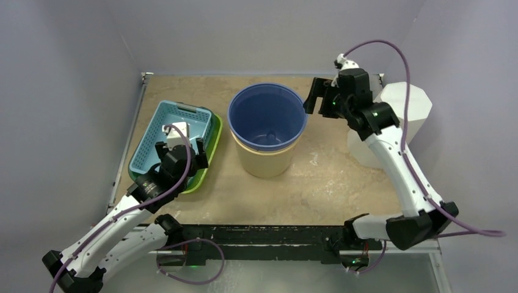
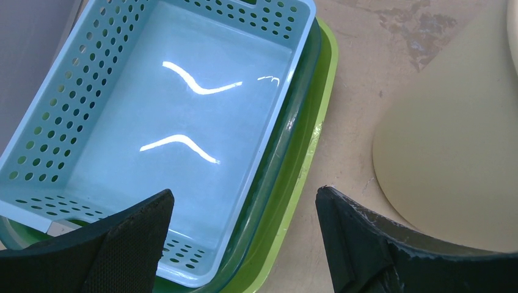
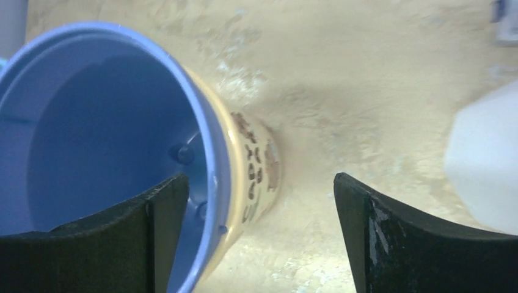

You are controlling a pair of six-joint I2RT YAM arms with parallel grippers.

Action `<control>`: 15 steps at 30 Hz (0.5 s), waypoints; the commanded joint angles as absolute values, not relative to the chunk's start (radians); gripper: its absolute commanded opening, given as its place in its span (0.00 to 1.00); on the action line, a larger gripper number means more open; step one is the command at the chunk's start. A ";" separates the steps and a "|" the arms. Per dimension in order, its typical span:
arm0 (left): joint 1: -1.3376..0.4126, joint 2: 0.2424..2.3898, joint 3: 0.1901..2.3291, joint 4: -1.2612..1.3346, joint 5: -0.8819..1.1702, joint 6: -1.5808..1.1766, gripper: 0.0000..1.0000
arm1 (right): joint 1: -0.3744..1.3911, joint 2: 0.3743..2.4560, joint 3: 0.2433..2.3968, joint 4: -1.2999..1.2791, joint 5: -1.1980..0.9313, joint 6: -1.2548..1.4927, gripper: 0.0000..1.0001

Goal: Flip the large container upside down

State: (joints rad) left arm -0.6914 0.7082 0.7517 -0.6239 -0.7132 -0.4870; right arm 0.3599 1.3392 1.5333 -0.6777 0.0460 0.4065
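The large container (image 1: 267, 128) is a tall cream bucket with a blue bucket nested inside. It stands upright, mouth up, in the middle of the table. My right gripper (image 1: 317, 97) hovers at its right rim, open. In the right wrist view the container's rim (image 3: 214, 165) lies between the open right gripper (image 3: 261, 177), one finger over the blue inside and the other outside over the table. My left gripper (image 1: 181, 149) is open over the near right corner of the baskets and holds nothing; the container's cream wall (image 2: 452, 140) shows to its right.
A light blue perforated basket (image 1: 168, 131) sits nested in a green tray (image 1: 211, 149) left of the container, seen close up as basket (image 2: 171, 122) and tray (image 2: 305, 159). A white faceted container (image 1: 400, 116) stands at the table's right edge, and shows as a white shape (image 3: 482, 165) in the right wrist view.
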 commanded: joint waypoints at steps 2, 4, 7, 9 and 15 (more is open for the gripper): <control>-0.689 0.707 0.790 -0.621 -0.719 -0.491 0.85 | 0.359 1.117 1.486 -0.655 0.450 0.491 0.98; -0.688 0.706 0.791 -0.623 -0.723 -0.491 0.86 | 0.342 1.024 1.391 -0.648 0.615 0.558 0.99; -0.687 0.701 0.792 -0.623 -0.731 -0.491 0.86 | 0.211 0.885 1.275 -0.619 0.663 0.554 0.99; -0.688 0.697 0.790 -0.620 -0.730 -0.491 0.86 | 0.147 0.841 1.252 -0.628 0.653 0.535 0.99; -0.688 0.704 0.789 -0.617 -0.722 -0.486 0.86 | 0.036 0.947 1.290 -0.620 0.609 0.541 0.99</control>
